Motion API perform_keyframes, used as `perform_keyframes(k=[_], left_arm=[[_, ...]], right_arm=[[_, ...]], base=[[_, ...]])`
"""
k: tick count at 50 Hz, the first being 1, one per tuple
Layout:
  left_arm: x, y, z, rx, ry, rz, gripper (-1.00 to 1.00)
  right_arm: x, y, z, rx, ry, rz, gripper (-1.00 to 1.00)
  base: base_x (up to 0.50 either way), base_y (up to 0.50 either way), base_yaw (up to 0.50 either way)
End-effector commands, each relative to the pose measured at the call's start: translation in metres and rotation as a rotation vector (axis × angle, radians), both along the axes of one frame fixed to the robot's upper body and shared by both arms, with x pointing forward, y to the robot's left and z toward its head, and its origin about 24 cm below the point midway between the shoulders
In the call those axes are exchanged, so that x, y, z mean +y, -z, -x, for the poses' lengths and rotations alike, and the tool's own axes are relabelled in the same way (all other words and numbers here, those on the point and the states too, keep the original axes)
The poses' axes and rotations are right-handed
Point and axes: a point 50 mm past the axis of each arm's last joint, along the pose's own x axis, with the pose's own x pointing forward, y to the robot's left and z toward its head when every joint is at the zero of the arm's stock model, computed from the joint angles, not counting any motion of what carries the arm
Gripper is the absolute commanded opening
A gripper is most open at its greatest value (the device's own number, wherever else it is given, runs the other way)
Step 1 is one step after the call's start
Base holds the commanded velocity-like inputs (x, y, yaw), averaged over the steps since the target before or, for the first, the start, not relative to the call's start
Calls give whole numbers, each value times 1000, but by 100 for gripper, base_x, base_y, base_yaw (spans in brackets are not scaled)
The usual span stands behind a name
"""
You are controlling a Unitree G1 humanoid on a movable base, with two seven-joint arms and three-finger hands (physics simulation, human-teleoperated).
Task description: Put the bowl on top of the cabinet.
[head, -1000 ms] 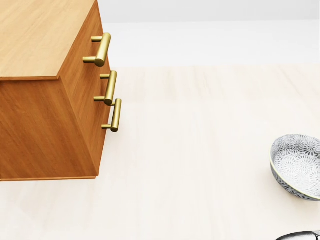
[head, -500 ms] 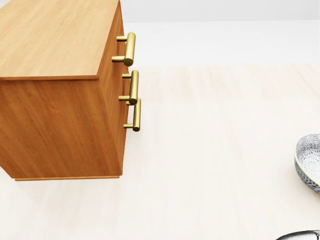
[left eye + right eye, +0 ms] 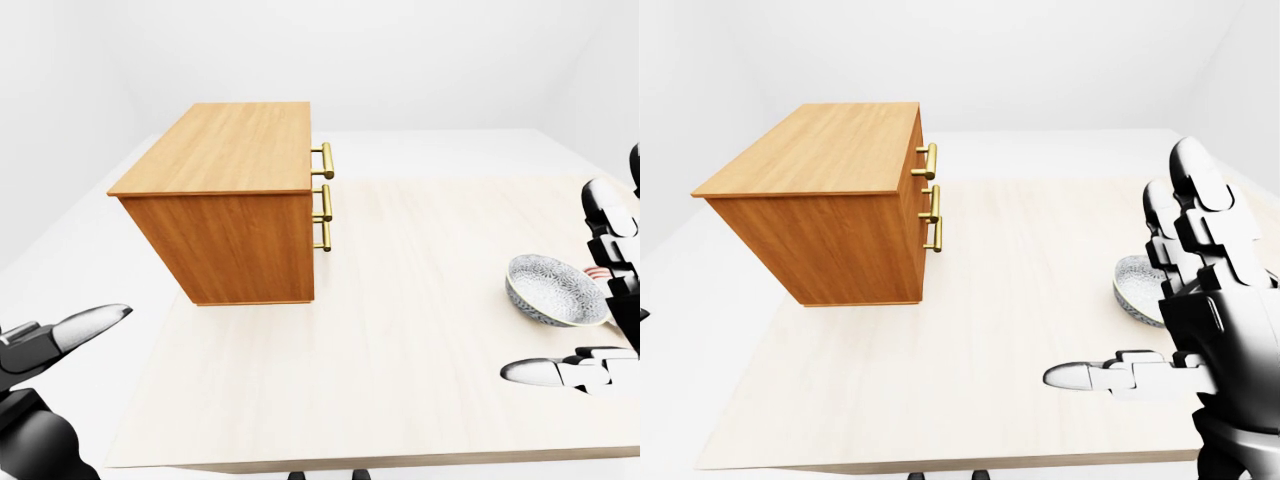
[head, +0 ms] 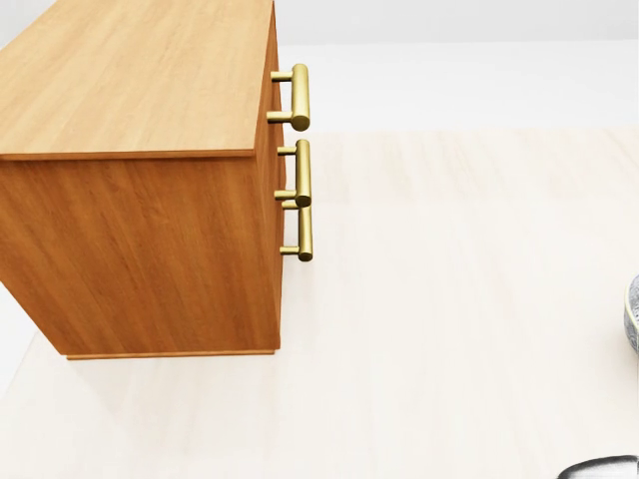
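A patterned grey-and-white bowl rests on the pale table at the right of the left-eye view; only a sliver of it shows at the head view's right edge. The wooden cabinet, with brass handles, stands upper left, its flat top bare. My right hand is open beside the bowl, fingers upright in front of its right side and thumb stretched below it, hiding part of the bowl in the right-eye view. My left hand hangs open at the lower left, off the table.
The table's near edge runs along the bottom of the left-eye view, with white floor around it. A wide stretch of tabletop lies between cabinet and bowl. A black shape at the head view's bottom right is my own hand.
The whole head view has shifted: cabinet and bowl slid rightward in the picture, so the camera has moved left. The bowl has nearly left the head view's right edge.
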Motion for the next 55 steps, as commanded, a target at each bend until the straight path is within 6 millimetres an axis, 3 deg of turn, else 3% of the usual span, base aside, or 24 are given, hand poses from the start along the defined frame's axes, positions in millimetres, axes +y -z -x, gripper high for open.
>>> perform_keyframes(k=[1,4,6,8,10,14,15,17,18,20,21,24,28,33,39,41,51,55], left_arm=[[1,3,-4,12,-1,20,100],[2,2,-4,10,-1,21,100],[2,2,-5,11,-1,21,100],[3,3,-4,12,-2,23,100],[3,2,-4,10,-2,25,100],[4,2,-4,6,-2,27,100],[4,-1,-3,-10,-3,28,100],[4,-3,-2,-21,-1,28,100],[3,-2,-3,-13,0,28,100],[3,-1,-4,-11,0,27,100],[3,-2,-3,-13,0,26,100],[4,-2,-3,-16,-2,27,100],[4,-1,-4,-7,-1,27,100],[3,-1,-5,-5,-1,27,100],[4,-1,-4,-8,-3,27,100],[4,0,-5,-3,-2,28,100],[4,0,-4,-4,-1,28,100],[4,-1,-5,-5,0,26,100]], right_arm=[[-5,-11,-5,3,32,-19,100],[-18,-22,4,-222,124,-145,100],[-19,-30,8,-341,115,-109,100],[-18,-47,16,-513,100,45,100],[-15,-50,11,-558,122,234,100],[-40,-15,-43,-243,263,479,100],[-61,2,-62,-96,315,498,100],[-89,21,-81,83,388,522,100],[-113,36,-92,218,443,531,100],[-134,54,-99,352,500,543,100],[-158,64,-104,447,540,502,100],[-180,66,-110,571,589,567,100],[-193,36,-115,634,600,684,100],[-204,23,-121,735,621,761,100],[-218,46,-124,910,625,774,100],[-222,64,-122,988,624,782,100],[-227,91,-111,1097,581,748,100],[-228,93,-107,1121,574,749,100]], base=[[0,0,0],[0,0,0],[0,0,0],[0,0,0],[0,0,0],[0,0,0],[0,0,0],[0,0,0],[0,0,0],[0,0,0],[0,0,0],[0,0,0],[0,0,0],[0,0,0],[0,0,0],[0,0,0],[0,0,0],[0,0,0]])
